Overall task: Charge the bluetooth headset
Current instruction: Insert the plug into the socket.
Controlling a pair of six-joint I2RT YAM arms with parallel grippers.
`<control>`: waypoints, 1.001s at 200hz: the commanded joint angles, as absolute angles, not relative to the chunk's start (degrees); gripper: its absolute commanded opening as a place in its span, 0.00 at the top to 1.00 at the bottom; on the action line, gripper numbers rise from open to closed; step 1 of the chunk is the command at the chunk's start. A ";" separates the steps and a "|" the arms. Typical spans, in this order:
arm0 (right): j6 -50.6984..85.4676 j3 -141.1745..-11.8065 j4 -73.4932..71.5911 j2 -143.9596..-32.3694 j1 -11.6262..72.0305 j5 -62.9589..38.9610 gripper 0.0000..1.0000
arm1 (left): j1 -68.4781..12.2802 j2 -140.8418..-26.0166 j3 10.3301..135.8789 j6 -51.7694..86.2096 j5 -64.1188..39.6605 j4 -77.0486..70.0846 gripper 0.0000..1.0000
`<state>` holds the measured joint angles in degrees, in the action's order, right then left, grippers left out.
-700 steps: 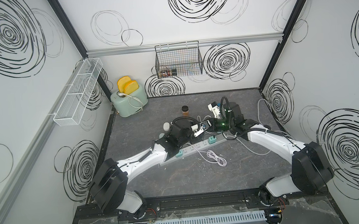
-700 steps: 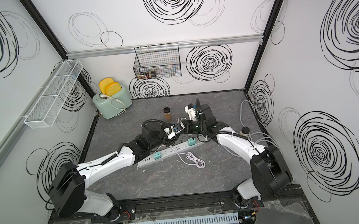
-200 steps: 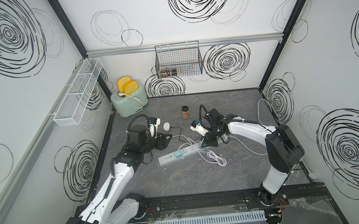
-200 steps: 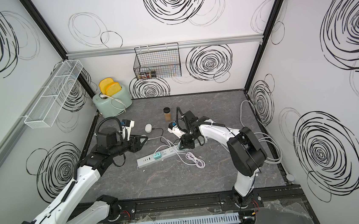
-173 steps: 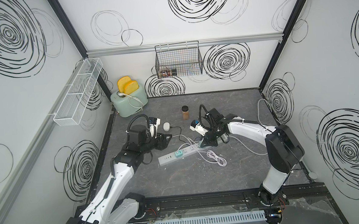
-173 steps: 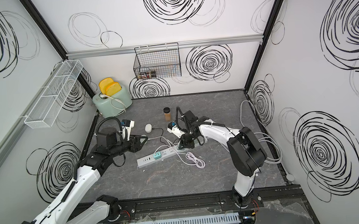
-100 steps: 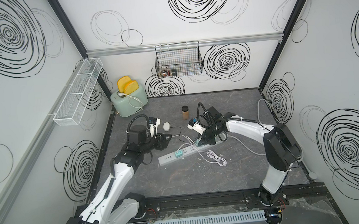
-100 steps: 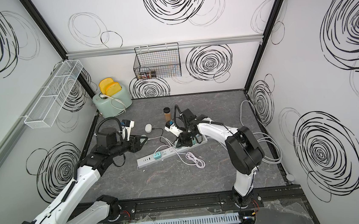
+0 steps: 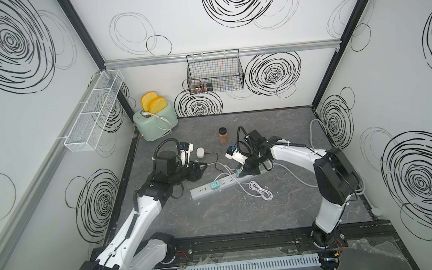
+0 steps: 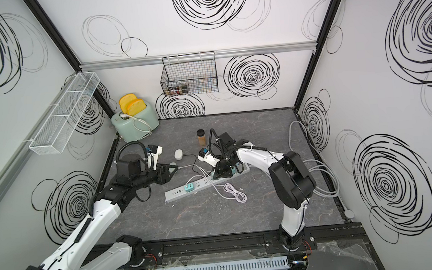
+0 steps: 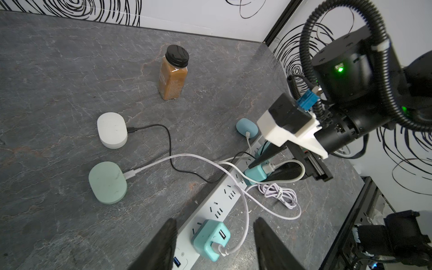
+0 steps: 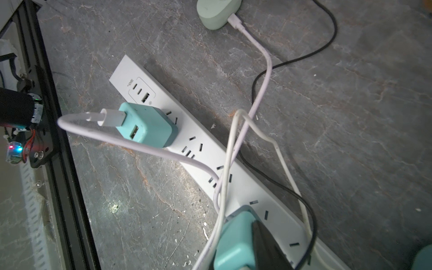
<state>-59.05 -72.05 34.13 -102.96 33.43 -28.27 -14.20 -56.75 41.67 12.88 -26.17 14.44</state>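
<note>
A white power strip [image 9: 206,191] [image 11: 224,198] lies slantwise on the grey table. My right gripper [image 9: 244,169] [image 11: 268,167] is shut on a teal charger [image 11: 254,174] [image 12: 233,243] that rests against the strip's face near its middle; whether it is fully seated I cannot tell. A second teal charger [image 11: 210,238] [image 12: 146,125] sits plugged in near the left end. Three headset cases lie cabled: a white one [image 11: 112,133] [image 9: 200,152], a mint one [image 11: 107,182] and a blue one [image 11: 246,126]. My left gripper [image 11: 214,243] [image 9: 199,169] hovers open by the mint case.
A brown bottle [image 9: 223,139] with a black cap stands behind the cases. A coiled white cable [image 9: 261,190] lies in front of the strip. A green toaster [image 9: 155,119] sits in the back left corner, and a wire basket [image 9: 215,74] hangs on the back wall.
My right gripper has shifted a little to the left and back with the teal charger. The left arm, which drew back to the left earlier, has held still over the last second.
</note>
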 commanded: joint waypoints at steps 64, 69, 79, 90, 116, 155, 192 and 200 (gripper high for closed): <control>-62.94 -71.68 35.39 -105.61 34.70 -27.27 0.88 | -14.74 -56.00 43.62 11.59 -27.84 20.82 0.45; -63.01 -71.65 35.57 -105.73 34.91 -26.89 0.88 | -14.76 -55.99 43.53 11.68 -27.93 20.68 0.45; -63.17 -71.63 35.71 -106.00 35.37 -26.13 0.89 | -14.88 -55.99 43.42 11.86 -28.19 20.32 0.45; -63.32 -71.46 35.94 -106.36 36.08 -25.26 0.89 | -14.95 -55.99 43.42 11.95 -28.21 20.11 0.45; -63.61 -71.63 36.41 -107.52 36.80 -23.91 0.89 | -15.02 -56.12 43.59 11.85 -28.09 20.04 0.45; -64.16 -73.02 38.02 -110.53 36.69 -21.04 0.89 | -15.53 -56.32 44.55 12.16 -28.89 20.47 0.45; -64.65 -74.22 38.70 -113.25 36.44 -19.47 0.92 | -16.26 -56.53 44.82 12.04 -28.83 20.67 0.45; -64.36 -74.20 38.84 -113.87 36.42 -20.12 0.93 | -16.26 -56.60 44.74 11.97 -28.83 20.58 0.45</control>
